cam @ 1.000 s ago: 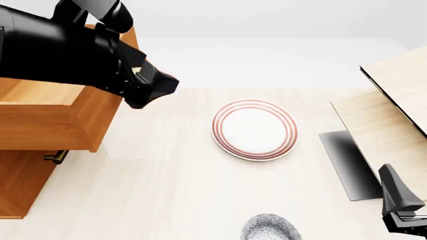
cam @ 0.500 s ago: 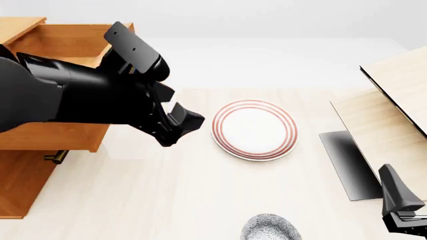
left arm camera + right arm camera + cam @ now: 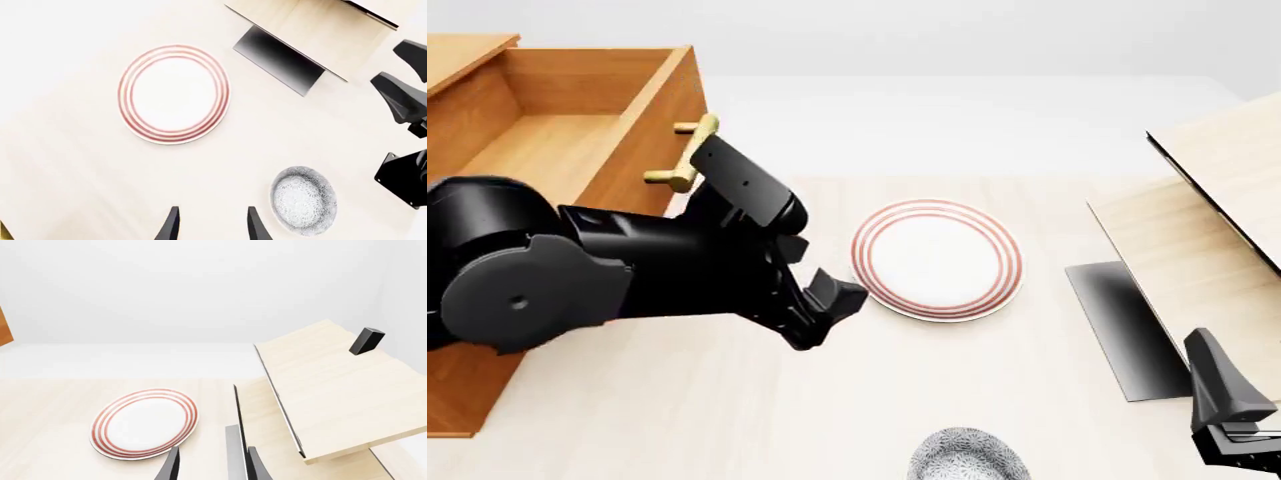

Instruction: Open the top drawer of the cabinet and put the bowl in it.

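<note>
The table (image 3: pixel 761 420), a pale wood surface, is being taken up on its left side by the cabinet (image 3: pixel 461 390), whose top drawer (image 3: pixel 554 140) is standing pulled out and open, its brass handle (image 3: pixel 683 152) facing the plate. Pale wooden panels (image 3: pixel 1208 220) are being shown right of the plate, leaning over a dark shadowed strip on the table.

The left arm (image 3: pixel 587 280) is being held low between the cabinet and the plate, and its left gripper (image 3: pixel 827 310) is pointing down and toward the plate, just beside the plate's near-left edge. In the left wrist view its fingers (image 3: pixel 170 227) are being seen parted with only bare table between them, nothing gripped.

The plate (image 3: pixel 936 259), flat and white with red rings, is lying at the table's middle. The bowl (image 3: pixel 968 457), speckled blue-grey, is sitting on the table nearer the camera than the plate, well apart from it and from the drawer, partly cut off by the front view's lower edge.

The right gripper (image 3: pixel 211 466) is being kept right of the bowl, its fingers apart and empty.
</note>
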### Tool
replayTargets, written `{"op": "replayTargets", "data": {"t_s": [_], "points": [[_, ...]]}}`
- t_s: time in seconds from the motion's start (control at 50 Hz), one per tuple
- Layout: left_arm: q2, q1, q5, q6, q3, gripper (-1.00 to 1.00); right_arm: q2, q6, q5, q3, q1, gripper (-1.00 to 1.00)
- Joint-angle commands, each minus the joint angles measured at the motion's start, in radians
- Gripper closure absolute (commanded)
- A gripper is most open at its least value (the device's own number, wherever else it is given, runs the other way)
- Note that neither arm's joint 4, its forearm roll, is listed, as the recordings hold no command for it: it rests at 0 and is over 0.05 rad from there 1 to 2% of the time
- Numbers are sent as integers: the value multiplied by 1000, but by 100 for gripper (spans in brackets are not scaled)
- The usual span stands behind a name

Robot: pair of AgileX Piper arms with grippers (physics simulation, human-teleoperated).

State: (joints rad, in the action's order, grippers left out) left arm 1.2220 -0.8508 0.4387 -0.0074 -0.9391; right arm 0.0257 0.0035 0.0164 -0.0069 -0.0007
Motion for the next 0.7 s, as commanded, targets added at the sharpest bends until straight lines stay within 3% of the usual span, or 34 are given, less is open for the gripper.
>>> {"op": "replayTargets", "data": {"t_s": [0.02,0.7], "points": [[50,-35,-82,-42,45,-100,-6,-1,-4,1,0,-100],[288,-157,-188,-120,-32,-100,-6,-1,-4,1,0,-100]]}}
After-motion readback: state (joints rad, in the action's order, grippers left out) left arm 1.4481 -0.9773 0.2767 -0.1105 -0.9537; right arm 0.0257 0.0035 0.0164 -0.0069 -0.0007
